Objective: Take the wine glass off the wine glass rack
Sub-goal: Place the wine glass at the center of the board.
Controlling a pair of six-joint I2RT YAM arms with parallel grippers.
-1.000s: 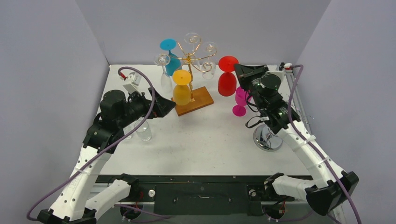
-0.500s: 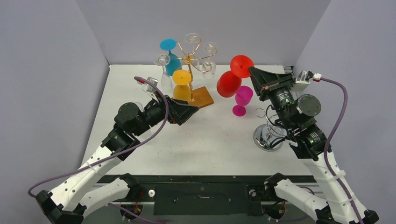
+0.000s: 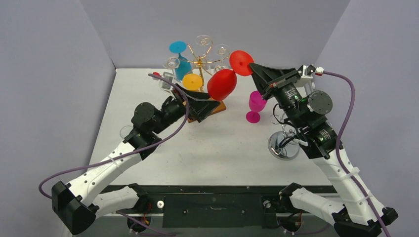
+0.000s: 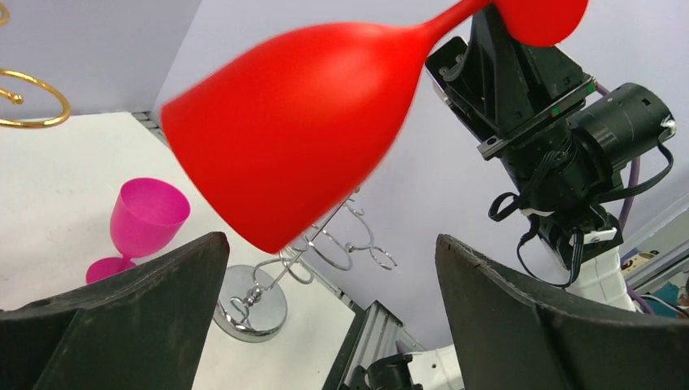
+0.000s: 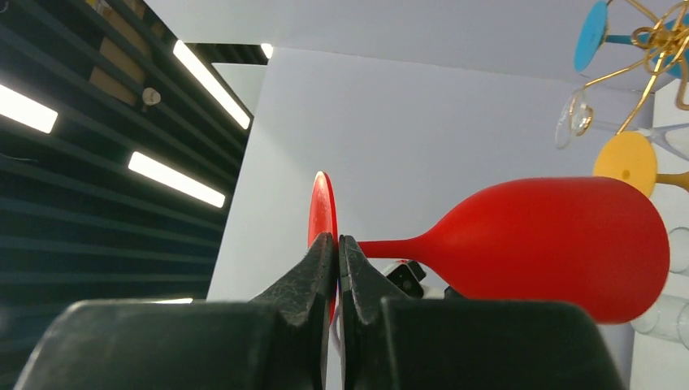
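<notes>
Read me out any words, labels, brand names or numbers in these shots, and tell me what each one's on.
None can be read in any view.
The red glass, pink glass, gold rack and chrome stand are plain.
The left arm and right arm show no marking sharp enough to read.

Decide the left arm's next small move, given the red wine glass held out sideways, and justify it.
Probably ease the left end effector forward until its open fingers flank the bowl of the red wine glass. The right end effector is shut on the rim of the foot, bowl pointing towards the left arm. The bowl hangs just beyond those fingers, untouched.
</notes>
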